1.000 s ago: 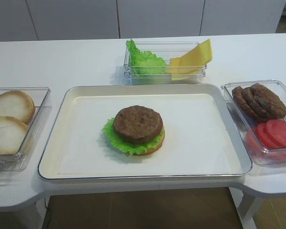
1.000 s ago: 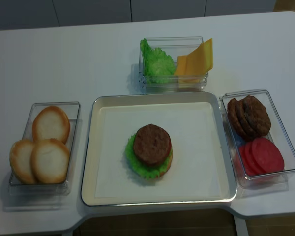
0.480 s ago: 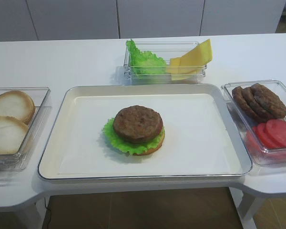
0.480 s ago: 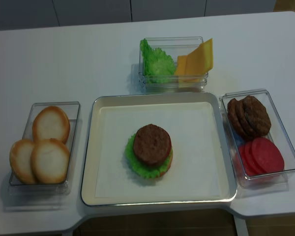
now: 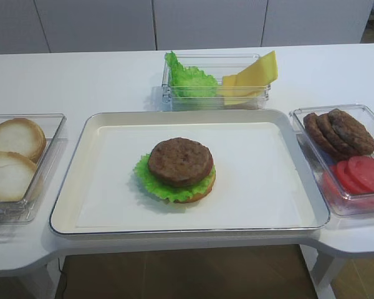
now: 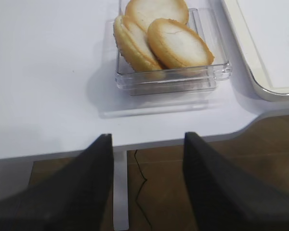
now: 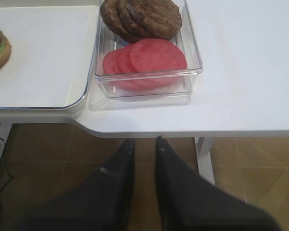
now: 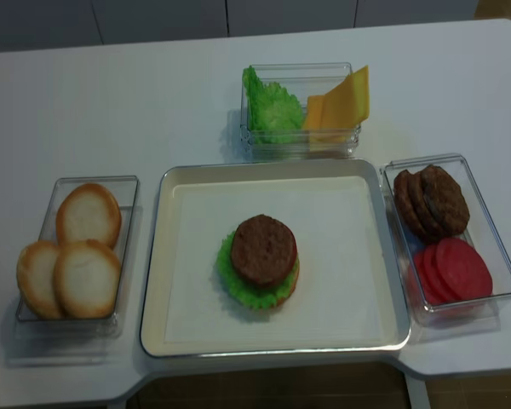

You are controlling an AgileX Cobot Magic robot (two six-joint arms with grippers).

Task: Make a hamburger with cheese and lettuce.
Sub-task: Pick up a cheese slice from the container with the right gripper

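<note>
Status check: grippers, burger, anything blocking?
Left gripper open, right gripper nearly shut, both empty, off the table edge. Hamburger on tray, patty topmost, no cheese yet. Nothing blocking.

No readable text, label, brand, number or sign appears on anything in these views.

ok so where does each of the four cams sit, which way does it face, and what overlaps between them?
Exterior high: front of the table, low angle, facing the hamburger on the tray; no robot parts.
Realsense: steeper, nearly overhead, same layout; no robot parts.
Right wrist: off the table's near edge, looking down at the tomato slices and loose patties; right gripper nearly closed.
Left wrist: likewise, over the buns; left gripper open.
Shared: both wrist views catch a tray corner; right wrist also sees the hamburger's edge.
</note>
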